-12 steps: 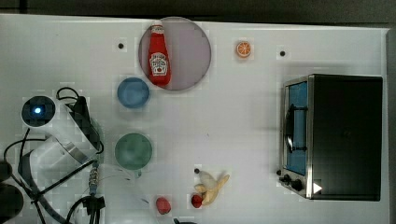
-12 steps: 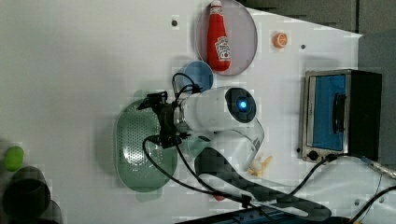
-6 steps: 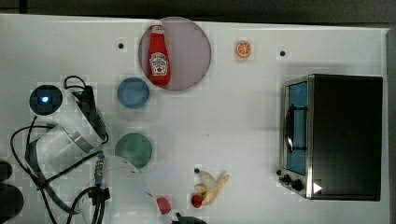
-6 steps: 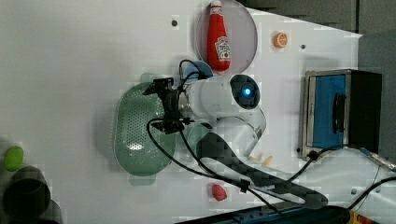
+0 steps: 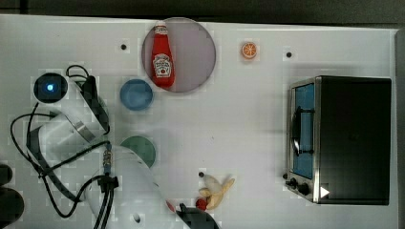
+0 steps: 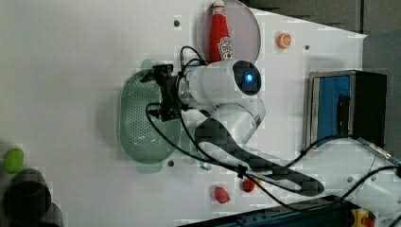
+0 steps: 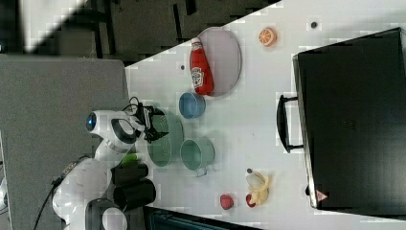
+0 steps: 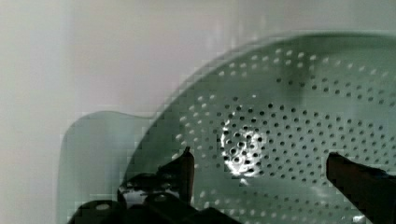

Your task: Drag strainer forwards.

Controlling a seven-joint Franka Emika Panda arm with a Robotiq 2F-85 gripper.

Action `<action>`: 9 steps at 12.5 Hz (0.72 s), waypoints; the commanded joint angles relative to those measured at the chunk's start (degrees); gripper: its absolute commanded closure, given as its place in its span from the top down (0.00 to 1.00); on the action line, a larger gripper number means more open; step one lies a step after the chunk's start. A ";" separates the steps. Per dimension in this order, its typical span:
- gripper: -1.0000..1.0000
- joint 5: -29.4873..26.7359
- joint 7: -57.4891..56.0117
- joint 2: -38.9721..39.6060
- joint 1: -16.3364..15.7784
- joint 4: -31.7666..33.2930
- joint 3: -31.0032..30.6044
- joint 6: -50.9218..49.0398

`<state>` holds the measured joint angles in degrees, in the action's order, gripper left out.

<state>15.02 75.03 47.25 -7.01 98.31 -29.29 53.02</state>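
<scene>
top view, arm: white arm (image 5: 71, 124) covers the left side of the frame, on the white surface (image 5: 248, 124).
top view, other things: blue bowl (image 5: 136, 94) upper left of centre; green cup (image 5: 141, 149) below it, partly under the arm; ketchup bottle (image 5: 162, 56) lying on a round plate (image 5: 196, 52) at the top; orange slice (image 5: 249, 50) to the right of the plate; toaster oven (image 5: 344, 138) at the right; banana (image 5: 217, 192) at bottom centre.
left view, strainer: strainer (image 6: 139, 127) left of centre, long axis running up-down in the frame, resting on the surface.
left view, gripper: gripper (image 6: 158, 94) over the strainer's upper right part, jaws spread wide, nothing between them.
left view, other things: lime-green ball (image 6: 13, 160) at the far left edge; two red bits (image 6: 221, 194) near the bottom.
right view, strainer: strainer (image 7: 165, 143) left of centre, just beside the green cup (image 7: 196, 153), blue bowl (image 7: 191, 105) above them.
right view, gripper: gripper (image 7: 152, 125) at the strainer's upper left rim.
wrist view, strainer: perforated inside of the strainer (image 8: 289, 130) with a bright glare spot; flat handle tab (image 8: 100, 144) at its end.
wrist view, gripper: both fingers (image 8: 184, 165) dark, wide apart above the bowl, released; contact with the strainer cannot be told.
</scene>
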 commanded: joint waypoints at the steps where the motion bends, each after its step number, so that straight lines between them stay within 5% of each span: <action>1: 1.00 0.01 2.70 1.40 -1.11 -4.49 1.05 -0.29; 9: 1.00 0.02 2.69 9.78 -3.44 -19.47 3.11 -0.36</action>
<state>14.98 75.26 56.71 -9.30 81.41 -27.22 52.76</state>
